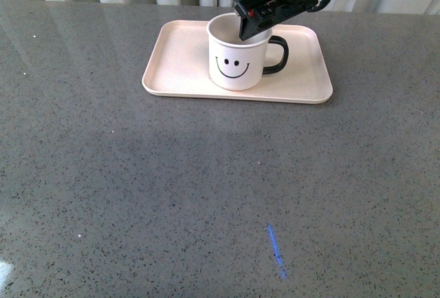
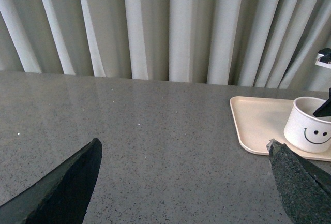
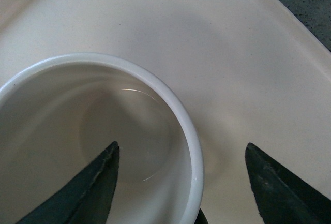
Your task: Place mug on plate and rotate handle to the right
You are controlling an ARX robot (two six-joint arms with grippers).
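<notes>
The tabletop [image 1: 137, 188] carries the plate [image 1: 179, 57] near its far edge. The mug [image 1: 237, 60] stands upright on the plate, handle [image 1: 277, 56] pointing right. Right tool [image 3: 181, 182] is apart, straddling the rim beside the handle, suited to turning or releasing. Left tool [image 2: 181, 182] is apart, idle, well clear.

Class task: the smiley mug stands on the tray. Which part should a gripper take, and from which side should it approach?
Probably the rim wall of the mug, from above: it stands upright with an open top, one finger inside, one outside, beside the handle.
</notes>
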